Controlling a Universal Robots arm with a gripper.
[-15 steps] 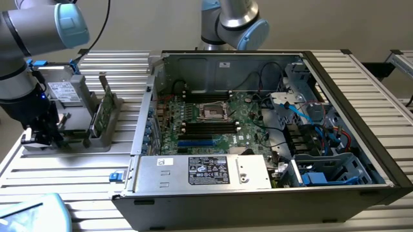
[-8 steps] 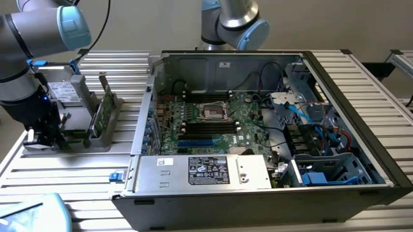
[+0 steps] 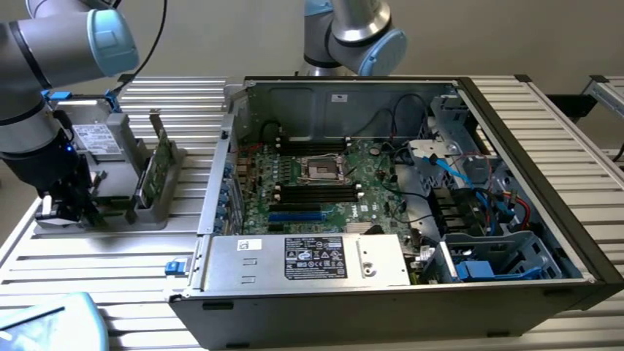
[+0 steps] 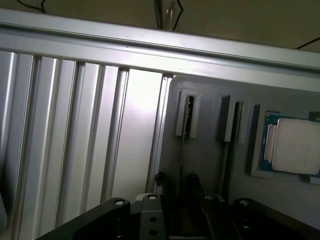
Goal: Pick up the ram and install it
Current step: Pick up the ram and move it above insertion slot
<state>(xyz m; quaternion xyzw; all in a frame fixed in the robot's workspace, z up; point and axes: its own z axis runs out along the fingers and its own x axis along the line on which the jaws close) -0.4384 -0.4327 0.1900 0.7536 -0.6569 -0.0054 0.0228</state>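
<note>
Our gripper [image 3: 63,214] [image 4: 176,189] hangs spread and empty over the 7 o'clock corner of the gray holder [image 3: 117,223], near the table [image 3: 107,256] edge at 9 o'clock in the exterior view. The ram [image 3: 145,183] stands on edge in that holder between the gripper's open fingers. Bare slatted aluminium lies at 6 o'clock, and 1 open computer case [image 3: 341,314] sits farther toward 3 o'clock.
</note>
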